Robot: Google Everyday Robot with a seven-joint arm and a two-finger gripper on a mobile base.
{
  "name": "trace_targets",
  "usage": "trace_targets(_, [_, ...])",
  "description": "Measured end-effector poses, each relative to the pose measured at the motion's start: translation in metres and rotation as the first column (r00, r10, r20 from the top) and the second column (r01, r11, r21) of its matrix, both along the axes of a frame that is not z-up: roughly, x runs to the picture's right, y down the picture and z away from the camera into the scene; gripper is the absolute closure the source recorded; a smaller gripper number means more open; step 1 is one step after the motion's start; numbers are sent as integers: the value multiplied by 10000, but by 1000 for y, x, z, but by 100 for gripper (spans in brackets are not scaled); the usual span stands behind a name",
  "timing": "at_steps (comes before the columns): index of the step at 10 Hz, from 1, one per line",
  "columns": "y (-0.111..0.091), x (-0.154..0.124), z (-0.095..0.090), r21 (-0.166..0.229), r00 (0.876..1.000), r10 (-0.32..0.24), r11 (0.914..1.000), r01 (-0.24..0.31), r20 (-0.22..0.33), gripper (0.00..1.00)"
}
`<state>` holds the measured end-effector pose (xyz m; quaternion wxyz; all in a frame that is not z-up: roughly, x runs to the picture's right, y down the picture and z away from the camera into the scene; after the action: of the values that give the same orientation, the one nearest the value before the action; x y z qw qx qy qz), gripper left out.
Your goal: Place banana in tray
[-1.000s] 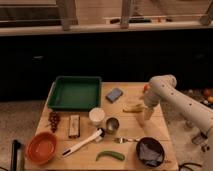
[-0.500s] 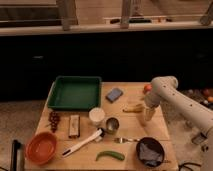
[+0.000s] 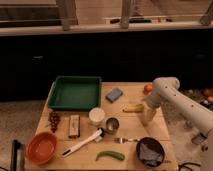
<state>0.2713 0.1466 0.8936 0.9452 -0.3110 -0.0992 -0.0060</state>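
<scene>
The robot's pale two-finger gripper [image 3: 146,118] hangs low over the right side of the wooden bench [image 3: 134,129], pointing down. Whether it is open or closed cannot be told. Just beside it, to its upper left, lies the small pale-yellow curved banana [image 3: 133,107], flat on the bench. I cannot tell if the two are touching. Nothing suggests the fruit is gripped or lifted.

Further out sit a blue rectangular block [image 3: 114,94] and a round orange-red fruit [image 3: 148,88]. Well apart, at the far left, is the large dark green rectangular plastic tray [image 3: 75,94], with nothing in it.

By my reading the task is at its start. The approach looks made, while the grasp, lift, carry across the bench and release into the tray are all left to do.
</scene>
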Motion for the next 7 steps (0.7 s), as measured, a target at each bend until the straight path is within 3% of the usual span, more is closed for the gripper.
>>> trace_targets(7, [3,5,5,-65,9999,26,10000,-25,104,20])
